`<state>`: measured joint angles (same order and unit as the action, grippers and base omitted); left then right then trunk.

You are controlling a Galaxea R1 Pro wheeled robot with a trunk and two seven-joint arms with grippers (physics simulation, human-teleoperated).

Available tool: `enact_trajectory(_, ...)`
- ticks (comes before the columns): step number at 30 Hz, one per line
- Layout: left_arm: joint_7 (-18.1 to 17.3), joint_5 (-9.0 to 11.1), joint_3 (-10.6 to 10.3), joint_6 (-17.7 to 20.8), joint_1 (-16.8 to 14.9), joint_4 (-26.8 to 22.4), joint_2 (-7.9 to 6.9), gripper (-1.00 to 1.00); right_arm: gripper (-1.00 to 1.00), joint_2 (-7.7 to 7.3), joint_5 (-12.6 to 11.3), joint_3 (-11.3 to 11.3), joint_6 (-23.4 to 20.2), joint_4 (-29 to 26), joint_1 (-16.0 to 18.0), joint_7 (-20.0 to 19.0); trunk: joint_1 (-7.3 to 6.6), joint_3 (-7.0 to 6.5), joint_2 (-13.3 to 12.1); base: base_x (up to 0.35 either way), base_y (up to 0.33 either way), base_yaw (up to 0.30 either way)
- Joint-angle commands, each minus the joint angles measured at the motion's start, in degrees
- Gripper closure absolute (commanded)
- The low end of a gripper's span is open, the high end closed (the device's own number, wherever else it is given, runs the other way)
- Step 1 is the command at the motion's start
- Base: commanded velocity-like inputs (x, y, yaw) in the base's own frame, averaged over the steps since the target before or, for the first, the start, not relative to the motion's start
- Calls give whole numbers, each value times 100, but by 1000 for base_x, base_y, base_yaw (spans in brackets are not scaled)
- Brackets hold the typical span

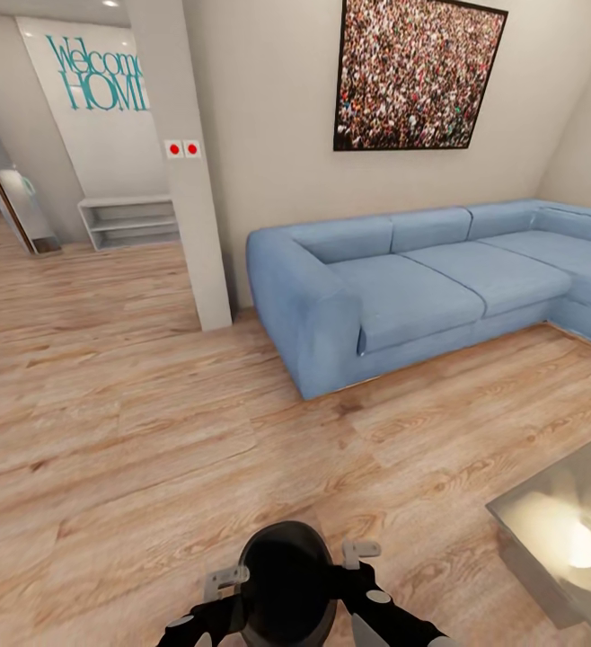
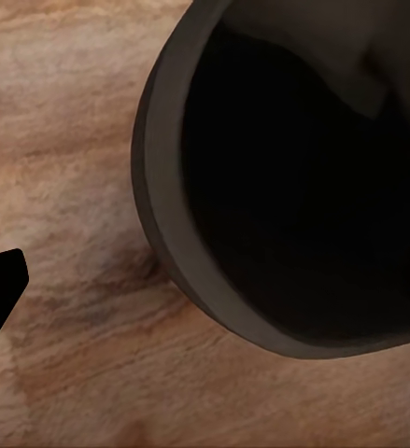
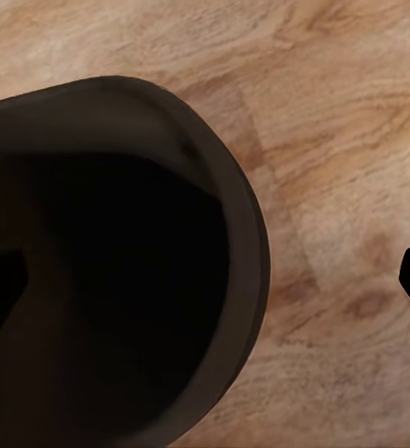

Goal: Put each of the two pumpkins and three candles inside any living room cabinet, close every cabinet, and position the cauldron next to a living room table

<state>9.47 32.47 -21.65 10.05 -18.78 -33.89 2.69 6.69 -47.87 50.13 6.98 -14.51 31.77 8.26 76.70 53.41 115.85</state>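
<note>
cauldron (image 1: 288,584) sits low centre in the head view between left gripper (image 1: 226,580) and right gripper (image 1: 360,553), over wood floor (image 1: 134,431). each gripper's jaws straddle the rim, wide open. table (image 1: 560,530) corner to the right, blue sofa (image 1: 421,270) beyond.

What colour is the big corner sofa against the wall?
Light blue fabric sofa, clearest in the head view.
</note>
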Motion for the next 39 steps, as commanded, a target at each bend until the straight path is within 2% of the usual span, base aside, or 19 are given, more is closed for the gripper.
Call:
enact_trajectory(1,51,58,-33,15,-3,-12,-5,-100,-100,-1,-50,49,23,3,5,28,22,23,44,0,0,0)
enact_trajectory(39,55,83,-32,15,-3,-9,3,-100,-100,-1,-47,49,23,18,3,27,856,705,1568,0,0,0)
